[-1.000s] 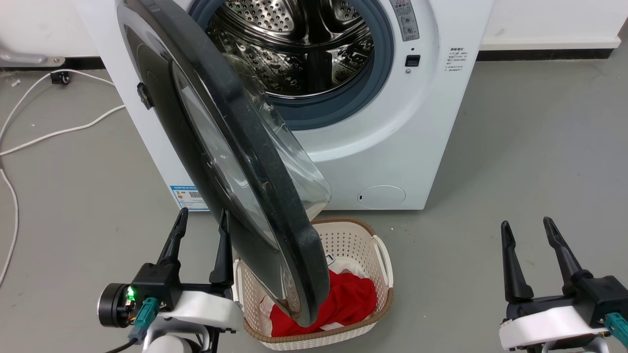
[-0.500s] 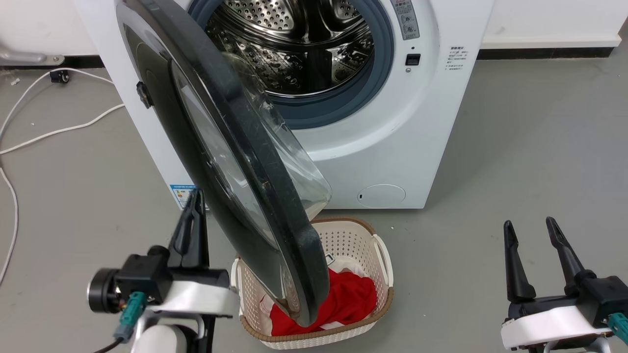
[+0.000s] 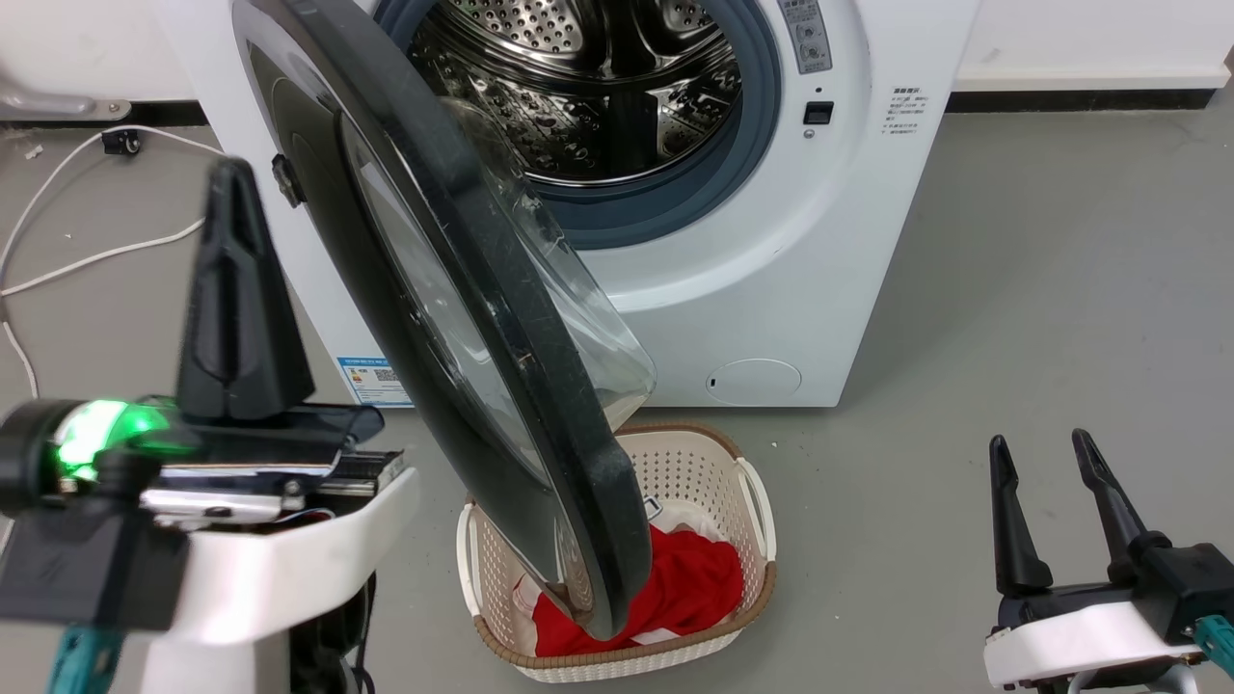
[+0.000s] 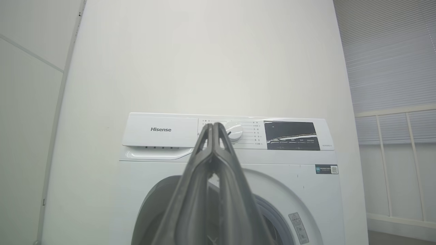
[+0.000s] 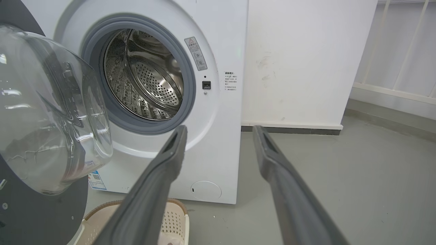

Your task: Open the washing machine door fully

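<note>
The washing machine door (image 3: 501,318) is seen partly open, swung out from the left edge of the washing machine (image 3: 771,270) and standing nearly edge-on to the head camera. Its lower rim hangs over the cream laundry basket (image 3: 747,482), which sits on the floor against the machine's front and holds a red cloth (image 3: 694,588). The door's angle is unchanged from the two earlier pictures; only a slight shift of the whole head view is noted. In the right wrist view the clear glass bowl of the door (image 5: 51,119) is turned toward the steel drum mouth (image 5: 146,78).

The left gripper (image 3: 231,193) has been raised. A second ago it was low, near the door's lower rim, with its fingers apart. Half a second ago the fingers were already brought together. Now it is seen large and high, just left of the door's outer face. Whether the door is touched cannot be told. In the left wrist view the left gripper (image 4: 213,127) is pressed together at the tips with nothing between them, and is pointed at the control panel of the machine (image 4: 160,129).

The right gripper (image 3: 1038,441) is kept low, well apart from the machine (image 5: 224,41). Its fingers are spread wide and empty (image 5: 220,129), as before.
</note>
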